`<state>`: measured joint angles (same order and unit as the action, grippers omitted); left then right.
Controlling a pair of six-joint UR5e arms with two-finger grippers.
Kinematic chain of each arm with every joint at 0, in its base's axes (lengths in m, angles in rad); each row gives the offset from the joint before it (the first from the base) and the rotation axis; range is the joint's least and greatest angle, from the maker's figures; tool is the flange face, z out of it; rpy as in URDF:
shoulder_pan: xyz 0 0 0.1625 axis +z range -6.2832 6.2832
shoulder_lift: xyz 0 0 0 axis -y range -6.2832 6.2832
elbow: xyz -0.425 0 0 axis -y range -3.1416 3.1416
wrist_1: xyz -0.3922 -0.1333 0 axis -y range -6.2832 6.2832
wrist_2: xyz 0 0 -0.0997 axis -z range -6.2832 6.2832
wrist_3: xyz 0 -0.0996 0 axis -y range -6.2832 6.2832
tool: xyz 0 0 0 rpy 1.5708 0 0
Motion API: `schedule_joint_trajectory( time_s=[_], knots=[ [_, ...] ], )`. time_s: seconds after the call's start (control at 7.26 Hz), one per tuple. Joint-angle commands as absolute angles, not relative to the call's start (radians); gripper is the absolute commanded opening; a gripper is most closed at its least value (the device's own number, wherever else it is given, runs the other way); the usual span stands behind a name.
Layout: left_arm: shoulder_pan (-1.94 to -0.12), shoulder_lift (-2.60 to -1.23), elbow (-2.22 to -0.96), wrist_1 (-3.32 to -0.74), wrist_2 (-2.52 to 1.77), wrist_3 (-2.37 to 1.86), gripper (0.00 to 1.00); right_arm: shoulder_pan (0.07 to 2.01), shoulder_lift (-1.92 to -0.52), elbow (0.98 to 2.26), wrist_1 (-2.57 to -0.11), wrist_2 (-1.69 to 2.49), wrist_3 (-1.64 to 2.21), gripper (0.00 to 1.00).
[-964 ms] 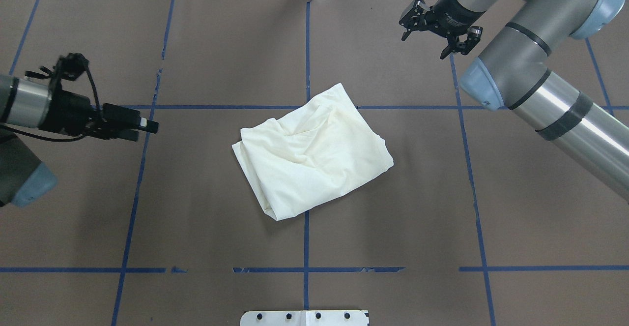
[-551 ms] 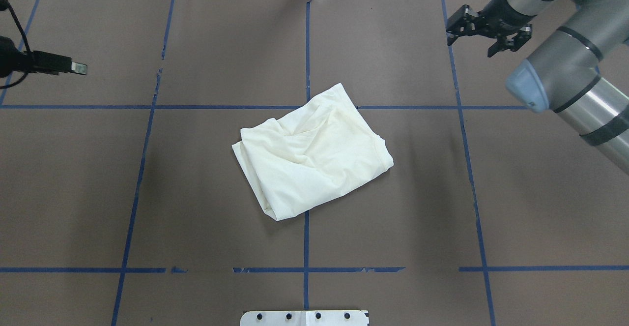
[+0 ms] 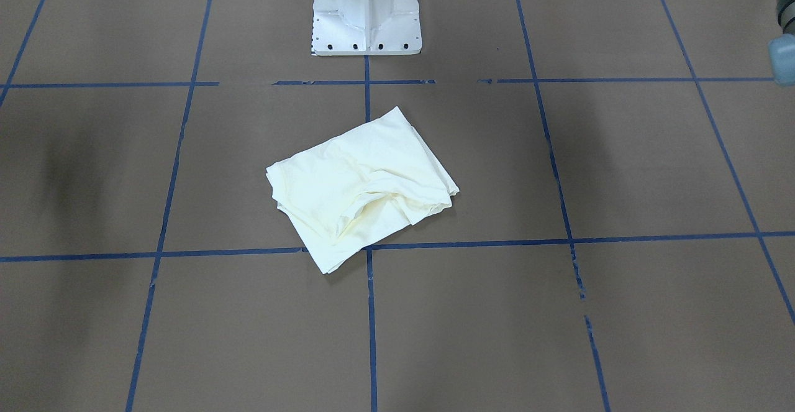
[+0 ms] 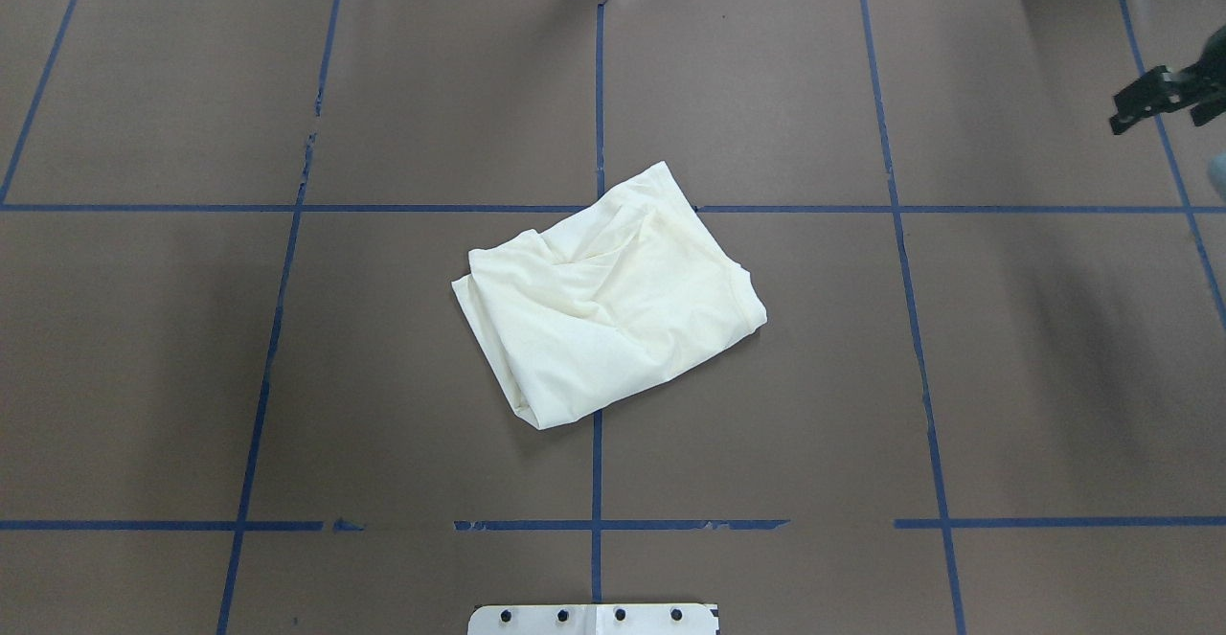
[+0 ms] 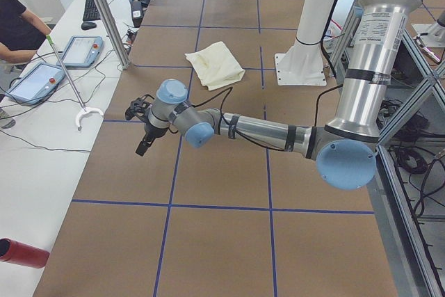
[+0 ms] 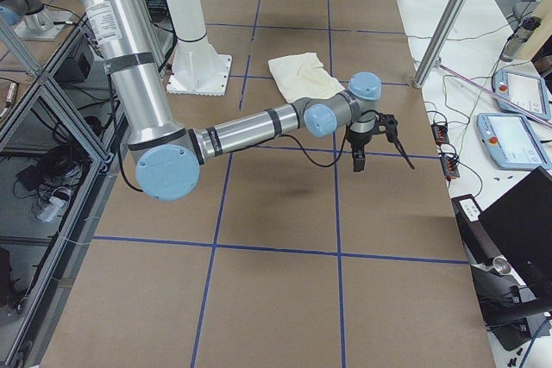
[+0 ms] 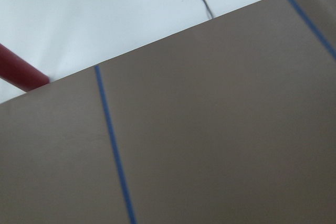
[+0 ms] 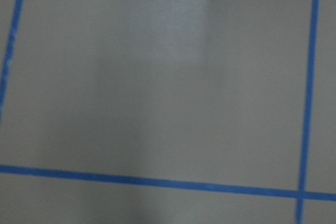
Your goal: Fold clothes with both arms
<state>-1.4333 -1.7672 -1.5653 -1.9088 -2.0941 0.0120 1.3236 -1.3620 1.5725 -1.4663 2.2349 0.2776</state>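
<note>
Overhead exterior view is showing you the shirt (image 4: 608,300) lying folded into a rough, skewed rectangle at the middle of the table (image 4: 192,376), plain cream side facing up and wrinkles running across it. It is sitting over the crossing of 2 blue tape lines (image 4: 596,482), with 1 corner reaching just past the far line. Neither pincer is touching it.

The right pincer (image 4: 1164,103) is hanging at that view's right edge, well apart from the shirt. Its 2 fingers are standing spread with nothing between them. From the table's right end you are seeing it pointing down above bare table.

In the exterior left view the left pincer (image 5: 141,130) is hovering above bare table, well apart from the shirt, on the camera's side of it. You cannot tell from there whether it is released or clenched. Its wrist camera is giving you only brown table, 2 tape lines, the table's edge and a red cylinder (image 7: 18,72).

The white pedestal base (image 3: 366,14) is standing near the shirt on the robot's side.
</note>
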Motion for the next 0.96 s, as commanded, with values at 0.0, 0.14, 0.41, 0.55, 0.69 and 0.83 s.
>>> schedule_joint_trajectory(
  time_s=[0.0,0.14,0.41,0.55,0.69,0.83],
  knots=[
    [-1.488,-1.680,-1.691,-1.712,-2.206,0.236,1.00,1.493,-1.489,1.583,-1.566,2.371,-0.042,1.00],
    [-1.509,-1.601,-1.730,-1.723,-2.239,0.226,1.00,1.534,-1.584,1.595,-1.553,2.402,-0.055,1.00],
    [-1.506,-1.591,-1.631,-1.828,-2.234,0.119,1.00,1.534,-1.603,1.585,-1.531,2.408,-0.045,1.00],
    [-1.506,-1.559,-1.603,-1.874,-2.241,0.139,1.00,1.542,-1.624,1.594,-1.529,2.417,-0.049,1.00],
    [-1.505,-1.552,-1.594,-1.870,-2.244,0.147,1.00,1.545,-1.637,1.617,-1.529,2.433,-0.045,1.00],
    [-1.508,-1.546,-1.586,-1.843,-2.246,0.141,1.00,1.545,-1.641,1.637,-1.531,2.433,-0.044,1.00]
  ],
)
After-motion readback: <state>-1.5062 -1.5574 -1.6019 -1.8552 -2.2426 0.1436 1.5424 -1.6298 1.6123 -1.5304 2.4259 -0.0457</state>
